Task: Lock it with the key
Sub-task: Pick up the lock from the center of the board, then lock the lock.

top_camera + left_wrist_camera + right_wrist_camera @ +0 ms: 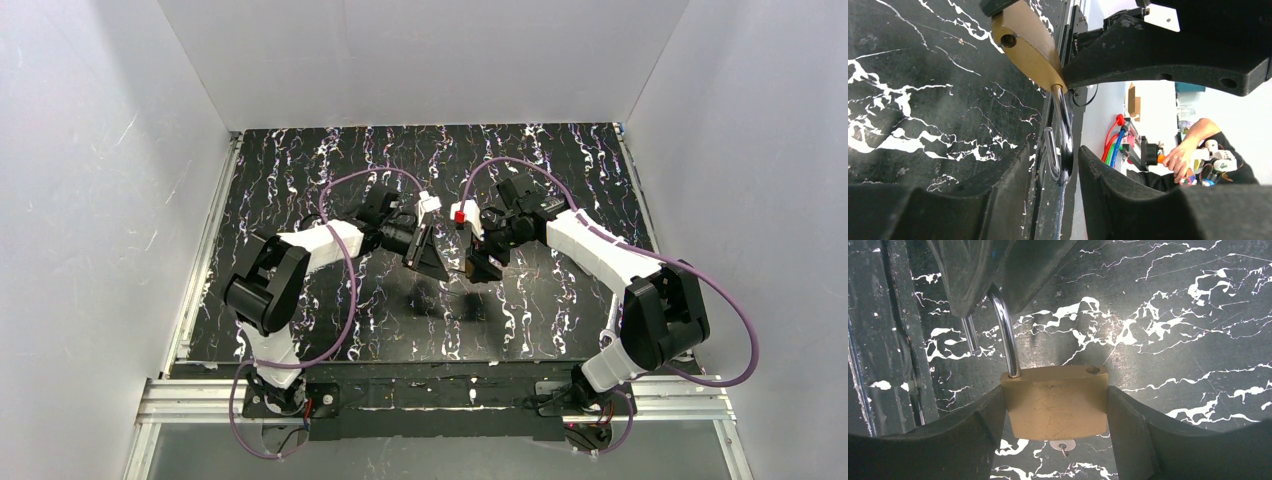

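The brass-gold lock [1055, 402] hangs in the air between both arms over the black marbled table [330, 170]. My right gripper [1055, 401] is shut on its body from both sides. The silver shackle [1005, 330] is open: its free end is swung away from the empty hole in the top of the body. My left gripper [1055, 165] is partly open around the bend of the shackle [1063, 135], with the lock's body [1030, 45] beyond it. A silver key [1063, 445] sticks out under the body. In the top view both grippers [425, 250] [478, 262] meet mid-table.
White walls [100, 200] close in the table on three sides. A metal rail [440, 395] runs along the near edge by the arm bases. Past the table's edge, the left wrist view shows coloured cables [1115, 140] and a person's hand [1188, 155].
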Motion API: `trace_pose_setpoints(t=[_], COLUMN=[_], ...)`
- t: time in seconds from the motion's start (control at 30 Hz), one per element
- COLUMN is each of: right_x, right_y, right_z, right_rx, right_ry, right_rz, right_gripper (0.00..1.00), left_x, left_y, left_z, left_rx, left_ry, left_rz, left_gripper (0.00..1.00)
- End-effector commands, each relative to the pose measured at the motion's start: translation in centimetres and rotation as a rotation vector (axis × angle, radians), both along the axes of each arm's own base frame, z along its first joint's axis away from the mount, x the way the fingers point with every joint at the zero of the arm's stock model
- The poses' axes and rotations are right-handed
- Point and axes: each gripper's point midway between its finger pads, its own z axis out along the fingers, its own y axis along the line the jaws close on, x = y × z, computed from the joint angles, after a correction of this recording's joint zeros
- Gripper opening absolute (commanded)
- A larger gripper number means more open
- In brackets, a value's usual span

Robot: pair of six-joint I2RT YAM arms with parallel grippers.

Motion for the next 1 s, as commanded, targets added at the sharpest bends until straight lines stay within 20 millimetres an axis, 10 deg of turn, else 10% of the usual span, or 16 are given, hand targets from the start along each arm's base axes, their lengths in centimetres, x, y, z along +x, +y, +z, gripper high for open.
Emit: trace_pose_setpoints(t=[0.0,0.13,0.27,0.47,0.73,0.97], right_x=[0.4,0.4,-0.2,0.5,3.7,1.5], right_y=[1.9,2.6,3.6,3.9,4.7,5.6], right_z=[3.3,4.2,6.0,9.2,17.4,18.5], right_rx=[0.110,0.147,0.206,0.281,0.461,0.567], right_ry=[-0.024,0.014,0.086,0.130,0.003,0.034], right_rz=[0.025,0.006,-0.006,-0.083,-0.220,-0.049], right_gripper=[0.53,0.53,0.61,0.98,0.98,0.98], left_x=[-1.2,-1.0,0.2,1.8,4.2,2.6], left_y=[-0.8,-1.1,-0.5,2.2,6.2,8.3], left_z=[1.6,1.9,3.3,6.6,11.4,18.1], left_rx=[-0.046,-0.026,-0.021,-0.048,-0.091,-0.198], left_ry=[-0.036,-0.012,0.039,0.025,0.037,-0.080], left_rz=[-0.059,-0.046,-0.002,0.077,0.226,0.217], left_gripper=[0.33,0.00,0.00,0.00,0.00,0.00])
